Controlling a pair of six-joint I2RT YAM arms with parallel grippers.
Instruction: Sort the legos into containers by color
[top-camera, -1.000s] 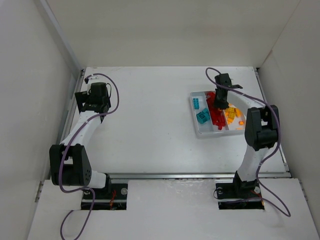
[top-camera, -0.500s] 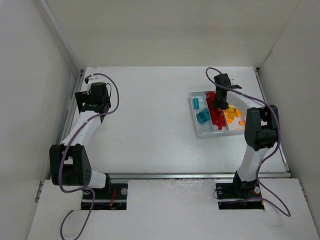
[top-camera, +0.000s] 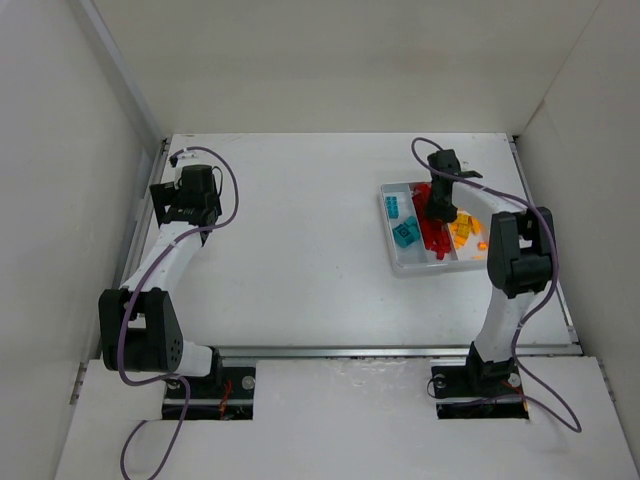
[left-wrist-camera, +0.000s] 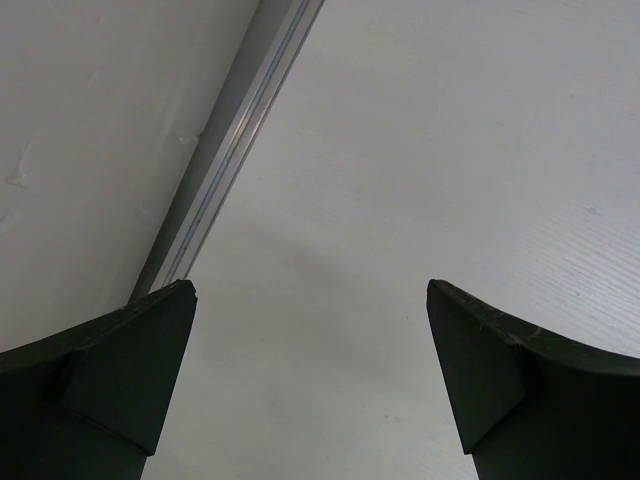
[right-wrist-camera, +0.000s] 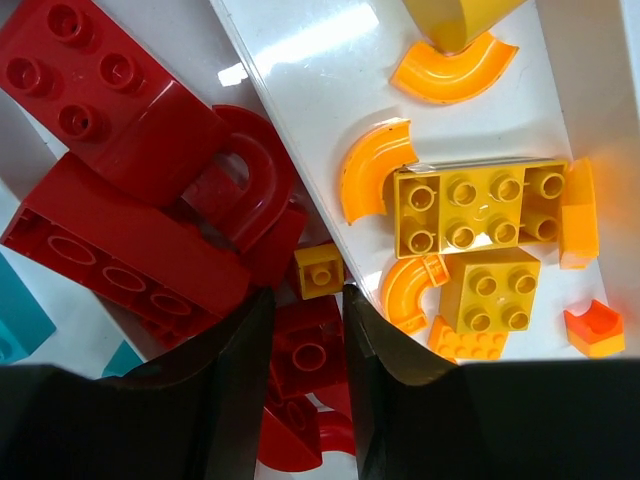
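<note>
The white tray (top-camera: 387, 222) lies at the right of the table, its containers holding teal legos (top-camera: 404, 233), red legos (top-camera: 432, 238) and yellow and orange legos (top-camera: 465, 232). My right gripper (top-camera: 438, 212) hangs low over the red compartment. In the right wrist view the right gripper (right-wrist-camera: 308, 300) is open a little, with a small red brick (right-wrist-camera: 308, 345) lying between its fingers. A small yellow brick (right-wrist-camera: 318, 270) sits just past the tips, beside the divider (right-wrist-camera: 270, 90). My left gripper (top-camera: 175, 200) is wide open and empty at the far left.
Large red bricks (right-wrist-camera: 110, 90) fill the middle compartment; yellow bricks (right-wrist-camera: 470, 205) and orange curved pieces (right-wrist-camera: 365, 170) lie in the right one. A metal rail (left-wrist-camera: 240, 140) and a white wall border the table beside the left gripper (left-wrist-camera: 310, 300).
The right gripper's jaws have parted a little over the red compartment. The left arm has not moved.
</note>
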